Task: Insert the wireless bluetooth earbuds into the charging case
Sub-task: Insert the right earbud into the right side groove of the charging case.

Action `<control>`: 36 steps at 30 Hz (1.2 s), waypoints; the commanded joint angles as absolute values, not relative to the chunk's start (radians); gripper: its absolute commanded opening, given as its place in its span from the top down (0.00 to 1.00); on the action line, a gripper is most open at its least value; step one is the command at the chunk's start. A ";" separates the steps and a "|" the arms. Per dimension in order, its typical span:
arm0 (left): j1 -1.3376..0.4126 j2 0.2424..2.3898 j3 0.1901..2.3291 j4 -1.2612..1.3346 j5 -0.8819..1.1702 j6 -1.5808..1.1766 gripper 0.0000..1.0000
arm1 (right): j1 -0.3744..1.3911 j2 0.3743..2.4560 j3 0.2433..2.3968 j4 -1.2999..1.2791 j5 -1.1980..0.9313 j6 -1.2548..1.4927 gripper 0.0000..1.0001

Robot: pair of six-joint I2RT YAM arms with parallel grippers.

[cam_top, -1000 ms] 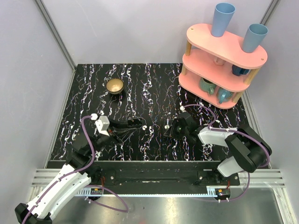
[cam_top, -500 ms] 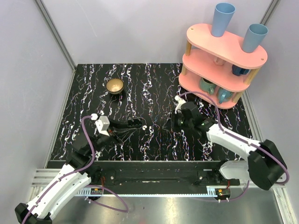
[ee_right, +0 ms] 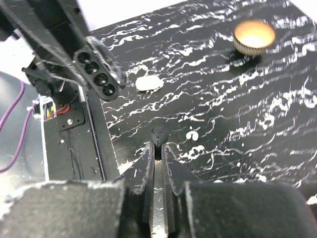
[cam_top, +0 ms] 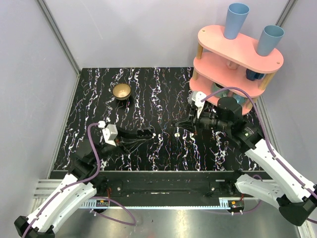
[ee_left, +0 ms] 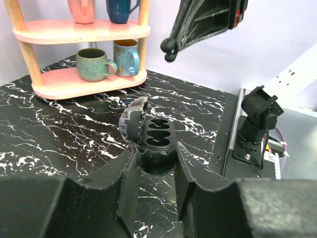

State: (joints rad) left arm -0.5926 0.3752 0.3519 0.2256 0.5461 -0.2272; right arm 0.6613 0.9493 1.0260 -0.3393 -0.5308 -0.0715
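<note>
Black charging case in left fingers | wells empty | right fingers: likely earbud

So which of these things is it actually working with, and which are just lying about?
In the job: black charging case, open, held in the left jaws; small dark earbud, pinched in the right jaws.
Lying about: brass bowl; pink shelf with cups and mugs; small white piece on the table.

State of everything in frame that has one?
case: lid open, both wells empty
bud: out of the case
left pincer: shut on case
right pincer: shut on bud
bowl: upright on the table
</note>
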 commanded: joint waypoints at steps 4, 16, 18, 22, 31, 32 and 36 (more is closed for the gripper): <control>-0.597 0.410 0.397 0.282 0.695 -0.207 0.87 | 0.692 1.002 1.198 -0.558 -0.716 -0.411 1.00; -0.597 0.505 0.420 0.357 0.868 -0.229 0.90 | 0.934 1.134 1.364 -0.719 -0.704 -0.621 1.00; -0.597 0.514 0.422 0.359 0.879 -0.229 0.90 | 0.962 1.149 1.367 -0.727 -0.692 -0.641 1.00; -0.598 0.511 0.417 0.377 0.902 -0.238 0.90 | 0.988 1.173 1.377 -0.750 -0.643 -0.672 1.00; -0.598 0.511 0.405 0.428 0.937 -0.267 0.90 | 1.022 1.195 1.374 -0.720 -0.606 -0.689 1.00; -0.598 0.509 0.406 0.426 0.939 -0.268 0.90 | 1.023 1.196 1.373 -0.716 -0.604 -0.692 1.00; -0.598 0.509 0.403 0.425 0.936 -0.272 0.90 | 1.029 1.198 1.373 -0.689 -0.597 -0.693 1.00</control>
State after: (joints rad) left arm -0.5945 0.5125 0.3729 0.3603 0.9092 -0.2596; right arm 1.0153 1.1973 1.3354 -0.7452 -0.6182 -0.6746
